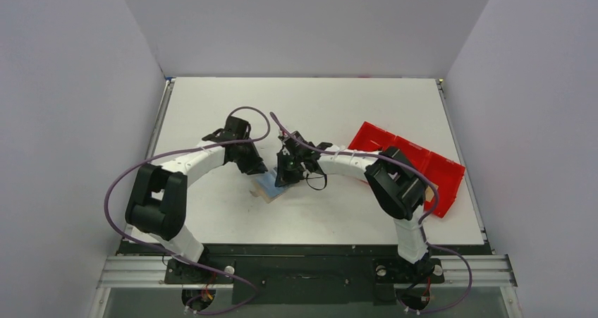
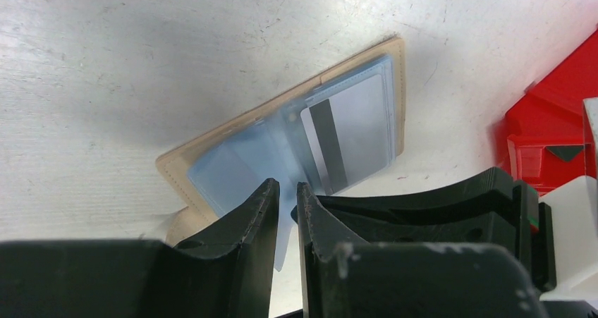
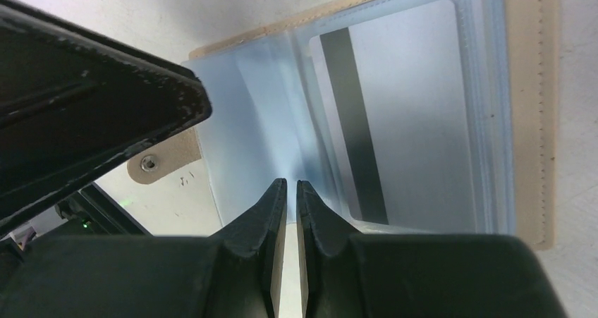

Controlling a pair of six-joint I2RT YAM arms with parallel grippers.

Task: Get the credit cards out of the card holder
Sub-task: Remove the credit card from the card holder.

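The tan card holder (image 2: 176,166) lies open on the table, its pale blue see-through sleeves facing up. A pale grey credit card (image 2: 356,131) with a dark stripe sits inside the right-hand sleeve (image 3: 416,106). My left gripper (image 2: 285,187) is closed to a narrow gap on a thin pale blue leaf that rises from the holder's fold; whether this is a sleeve page or a card I cannot tell. My right gripper (image 3: 291,184) is shut, its tips down at the middle fold of the holder (image 3: 529,85). From above, both grippers (image 1: 257,170) (image 1: 285,180) meet over the holder (image 1: 266,191).
A red compartment tray (image 1: 423,163) lies at the right behind the right arm and shows at the edge of the left wrist view (image 2: 543,135). The holder's snap tab (image 3: 159,161) sticks out beside the left finger (image 3: 106,99). Walls enclose the table.
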